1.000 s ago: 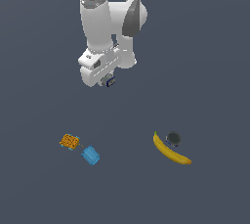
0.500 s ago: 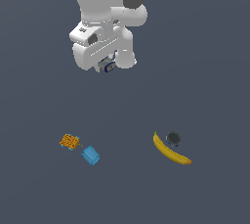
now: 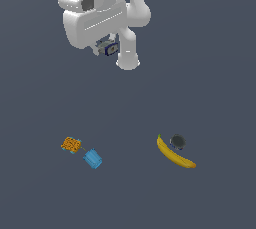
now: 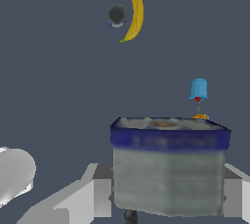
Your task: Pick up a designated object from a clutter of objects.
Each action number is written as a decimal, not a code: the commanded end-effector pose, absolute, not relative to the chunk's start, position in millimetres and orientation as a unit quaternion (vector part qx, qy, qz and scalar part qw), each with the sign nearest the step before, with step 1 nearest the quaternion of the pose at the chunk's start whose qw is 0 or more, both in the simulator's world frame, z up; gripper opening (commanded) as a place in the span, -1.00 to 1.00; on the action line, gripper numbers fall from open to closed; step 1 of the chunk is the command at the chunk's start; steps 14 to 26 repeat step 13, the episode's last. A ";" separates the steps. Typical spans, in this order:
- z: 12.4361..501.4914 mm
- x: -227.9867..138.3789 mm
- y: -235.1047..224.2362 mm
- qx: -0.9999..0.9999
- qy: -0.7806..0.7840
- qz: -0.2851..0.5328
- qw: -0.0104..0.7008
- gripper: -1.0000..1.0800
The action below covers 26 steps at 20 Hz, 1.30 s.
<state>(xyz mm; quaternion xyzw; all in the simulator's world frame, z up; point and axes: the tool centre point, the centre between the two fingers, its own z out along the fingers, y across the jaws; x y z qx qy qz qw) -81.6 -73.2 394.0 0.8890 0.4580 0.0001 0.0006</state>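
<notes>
Closest to the wrist camera, the small block (image 4: 168, 164) fills the lower half of the picture. It has a dark blue band running round its upper edge, with faint lighter marks on it, and a pale grey body below with soft vertical streaks. Its top face is greyish with a few lighter patches. On either side of it sit the gripper's (image 4: 166, 193) light grey fingers (image 4: 93, 196), pressed against the block's two flanks, so the gripper is pinching the block between them. A rounded white part of the arm (image 4: 14, 171) shows at the edge of that same picture.

In the exterior view the block (image 3: 109, 48) is a tiny dark blue and grey speck tucked under the white wrist, high above the floor (image 3: 210, 73) and well apart from everything lying on it. The gripper (image 3: 107, 49) itself is mostly hidden there by the bulky arm.

Further off, down on the dark grey floor, a bright blue cylinder (image 3: 93, 158) lies tilted, with an orange patterned block (image 3: 71, 145) just beside it toward the exterior view's left. Well apart from that pair, toward the exterior view's right, a yellow banana (image 3: 175, 153) curves along the floor, and a dark round cup (image 3: 177, 141) sits just beside its inner curve; whether the two touch cannot be told.
</notes>
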 end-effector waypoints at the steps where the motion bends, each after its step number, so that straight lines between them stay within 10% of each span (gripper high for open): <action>1: 409.2 -78.2 -72.2 0.889 0.458 0.000 0.000 -1.00; 26: 436.7 -70.4 -70.9 0.889 0.458 0.000 0.000 -1.00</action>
